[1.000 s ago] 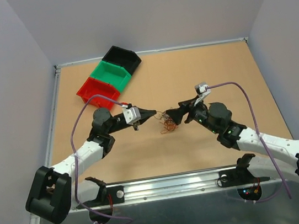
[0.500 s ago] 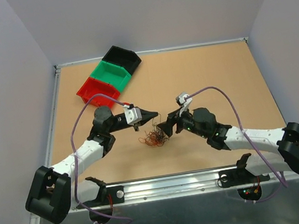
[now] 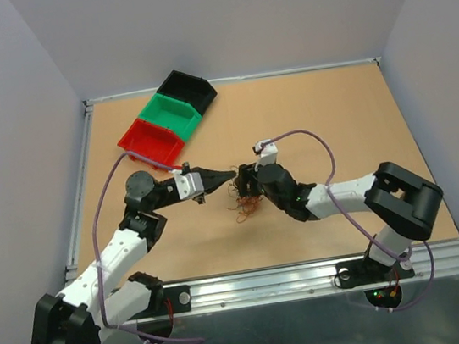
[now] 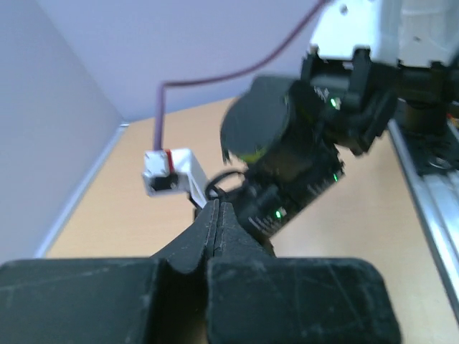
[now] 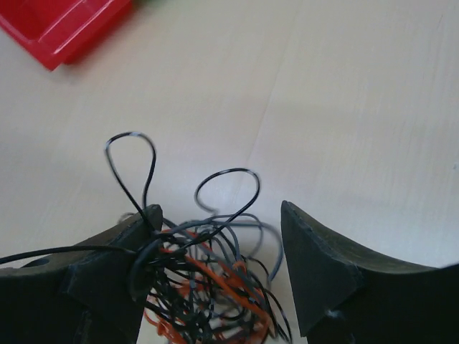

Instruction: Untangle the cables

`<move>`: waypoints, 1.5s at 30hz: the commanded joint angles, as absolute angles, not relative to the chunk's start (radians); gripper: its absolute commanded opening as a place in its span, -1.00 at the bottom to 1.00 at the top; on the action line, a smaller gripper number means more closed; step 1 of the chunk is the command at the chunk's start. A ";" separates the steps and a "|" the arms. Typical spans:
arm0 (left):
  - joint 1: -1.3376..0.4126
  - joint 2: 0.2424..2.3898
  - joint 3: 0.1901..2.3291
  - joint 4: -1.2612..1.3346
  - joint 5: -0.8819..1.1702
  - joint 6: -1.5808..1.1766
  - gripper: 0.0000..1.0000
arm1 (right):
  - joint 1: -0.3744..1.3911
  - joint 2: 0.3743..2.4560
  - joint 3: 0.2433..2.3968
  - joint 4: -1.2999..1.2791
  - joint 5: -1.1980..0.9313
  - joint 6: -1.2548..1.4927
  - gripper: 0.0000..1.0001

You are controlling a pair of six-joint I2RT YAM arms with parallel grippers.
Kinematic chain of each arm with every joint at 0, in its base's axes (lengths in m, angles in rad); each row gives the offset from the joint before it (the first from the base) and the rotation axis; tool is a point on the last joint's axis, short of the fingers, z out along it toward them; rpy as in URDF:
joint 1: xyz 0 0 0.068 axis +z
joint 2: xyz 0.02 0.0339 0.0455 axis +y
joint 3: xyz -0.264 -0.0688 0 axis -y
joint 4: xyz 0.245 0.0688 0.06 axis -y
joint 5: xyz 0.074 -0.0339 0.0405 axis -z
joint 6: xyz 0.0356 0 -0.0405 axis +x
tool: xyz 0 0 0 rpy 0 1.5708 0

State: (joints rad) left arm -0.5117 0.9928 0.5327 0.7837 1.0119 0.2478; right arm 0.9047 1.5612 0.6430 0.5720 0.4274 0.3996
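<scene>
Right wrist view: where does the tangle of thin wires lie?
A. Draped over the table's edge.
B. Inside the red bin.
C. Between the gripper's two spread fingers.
C: the tangle of wires sits in the gap between the spread fingers of the right gripper, with the red bin apart at the upper left.

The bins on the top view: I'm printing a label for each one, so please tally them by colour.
red bin: 1
green bin: 1
black bin: 1
Total: 3
</scene>
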 commanded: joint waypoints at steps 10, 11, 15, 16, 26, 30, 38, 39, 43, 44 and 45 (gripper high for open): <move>-0.263 0.729 0.333 1.227 0.036 -0.032 -1.00 | 0.620 1.458 0.625 0.319 0.598 0.813 0.25; -0.252 0.741 0.347 1.209 0.008 -0.063 -1.00 | 0.615 1.435 0.606 0.304 0.661 0.839 0.27; -0.184 0.836 0.380 1.187 -0.005 -0.127 -1.00 | 0.609 1.307 0.606 0.152 0.818 0.911 0.33; -0.181 0.851 0.385 1.192 0.044 -0.129 -1.00 | 0.609 1.284 0.601 0.152 0.818 0.904 0.32; -0.228 1.107 0.515 1.209 0.862 -0.082 0.29 | 0.609 1.348 0.612 0.305 0.542 0.695 -0.16; -0.308 1.181 0.552 1.063 0.913 0.064 0.71 | 0.611 1.319 0.603 0.317 0.483 0.660 0.85; -0.552 1.310 0.621 0.839 0.689 0.362 0.98 | 0.611 1.249 0.565 0.367 0.484 0.663 1.00; -0.557 1.357 0.635 0.839 0.628 0.353 0.98 | 0.609 1.238 0.560 0.361 0.500 0.675 1.00; -0.592 1.494 0.753 0.792 0.456 0.313 0.98 | 0.609 1.155 0.534 0.325 0.583 0.722 1.00; -0.606 1.552 0.809 0.747 0.448 0.308 0.98 | 0.609 1.137 0.529 0.321 0.613 0.730 1.00; -0.612 1.578 0.833 0.732 0.445 0.304 0.98 | 0.609 1.118 0.522 0.316 0.629 0.736 1.00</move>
